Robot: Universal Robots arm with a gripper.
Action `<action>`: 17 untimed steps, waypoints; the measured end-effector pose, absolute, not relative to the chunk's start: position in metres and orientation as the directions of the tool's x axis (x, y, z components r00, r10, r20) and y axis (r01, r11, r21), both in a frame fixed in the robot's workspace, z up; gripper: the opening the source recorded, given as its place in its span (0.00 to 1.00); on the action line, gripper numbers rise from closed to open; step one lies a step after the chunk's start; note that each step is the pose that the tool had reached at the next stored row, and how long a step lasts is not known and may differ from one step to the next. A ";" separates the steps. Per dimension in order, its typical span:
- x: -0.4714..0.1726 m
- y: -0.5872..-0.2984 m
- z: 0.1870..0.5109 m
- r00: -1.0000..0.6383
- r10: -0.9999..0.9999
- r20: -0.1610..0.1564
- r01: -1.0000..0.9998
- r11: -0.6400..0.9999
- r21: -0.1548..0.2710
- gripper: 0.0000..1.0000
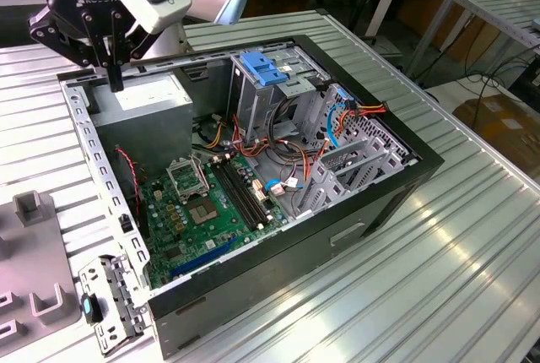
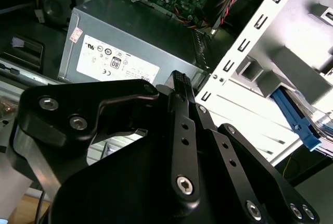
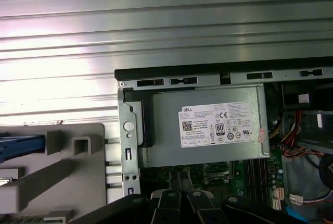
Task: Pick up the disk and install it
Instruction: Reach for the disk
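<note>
Gripper, fingers pressed together on nothing, is hovering above grey power-supply box inside open computer case; blue-edged disk is lying apart on grey fixture.

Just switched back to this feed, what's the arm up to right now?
The arm's gripper hangs over the open computer case, just above the power supply in its corner. Its jaws are shut and hold nothing. The disk, judging by its blue edge, lies on the grey holder beside the case, not yet picked up.
</note>
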State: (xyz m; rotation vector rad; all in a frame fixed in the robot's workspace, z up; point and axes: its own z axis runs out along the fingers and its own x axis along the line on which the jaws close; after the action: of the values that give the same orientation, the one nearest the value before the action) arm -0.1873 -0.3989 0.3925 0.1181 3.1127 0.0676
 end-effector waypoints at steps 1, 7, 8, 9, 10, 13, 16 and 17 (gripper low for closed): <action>-0.188 -0.399 0.393 -0.997 0.076 -0.024 0.075 0.996 0.044 0.11; -0.191 -0.399 0.392 -0.997 0.076 -0.024 0.075 0.996 0.044 0.11; -0.191 -0.399 0.392 -0.997 0.076 -0.024 0.075 0.996 0.044 0.11; -0.191 -0.399 0.392 -0.997 0.076 -0.024 0.075 0.996 0.044 0.11; -0.192 -0.399 0.392 -0.997 0.076 -0.024 0.075 0.996 0.044 0.11; -0.193 -0.399 0.392 -0.997 0.076 -0.024 0.075 0.996 0.044 0.11; -0.195 -0.399 0.392 -0.997 0.076 -0.024 0.075 0.996 0.044 0.11; -0.196 -0.399 0.392 -0.997 0.076 -0.024 0.075 0.996 0.044 0.11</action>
State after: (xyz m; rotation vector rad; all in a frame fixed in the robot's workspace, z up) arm -0.1956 -0.3989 0.3923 0.1181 3.1126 0.0677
